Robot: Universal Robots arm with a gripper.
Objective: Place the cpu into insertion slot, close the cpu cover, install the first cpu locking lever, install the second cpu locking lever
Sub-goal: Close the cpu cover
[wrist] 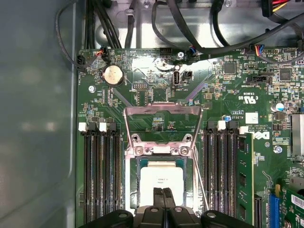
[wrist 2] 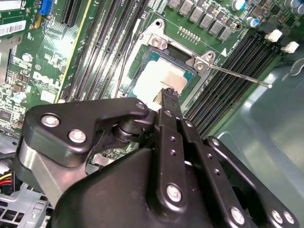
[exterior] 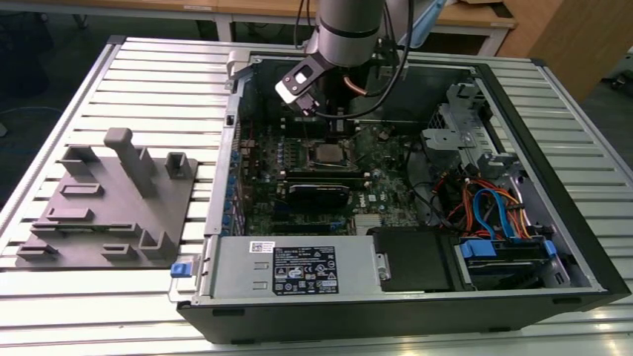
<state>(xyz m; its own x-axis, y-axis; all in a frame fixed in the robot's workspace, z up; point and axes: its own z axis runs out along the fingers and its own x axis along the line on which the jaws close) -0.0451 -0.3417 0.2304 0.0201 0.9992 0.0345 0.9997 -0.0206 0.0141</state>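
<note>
The cpu (wrist: 161, 179) lies flat in the insertion slot (wrist: 131, 190), its pale metal top facing up; the second wrist view shows the cpu (wrist 2: 156, 78) too. The cpu cover (wrist: 162, 111) is swung open, its silver frame lying back over the board beyond the socket. My gripper (wrist: 165, 192) is shut with nothing between its black fingers, its tips directly over the chip's top; whether they touch it I cannot tell. In the second wrist view my gripper (wrist 2: 169, 93) shows the same. A thin locking lever (wrist 2: 237, 76) sticks out sideways, unlatched. In the exterior view the slot (exterior: 327, 153) sits below my arm (exterior: 346, 37).
Rows of black memory slots (wrist: 99, 175) flank the socket on both sides. Cables (wrist: 190, 33) run along the case wall past the board's edge. A grey fixture plate (exterior: 109, 200) lies on the table at the exterior view's left, outside the open computer case (exterior: 554, 245).
</note>
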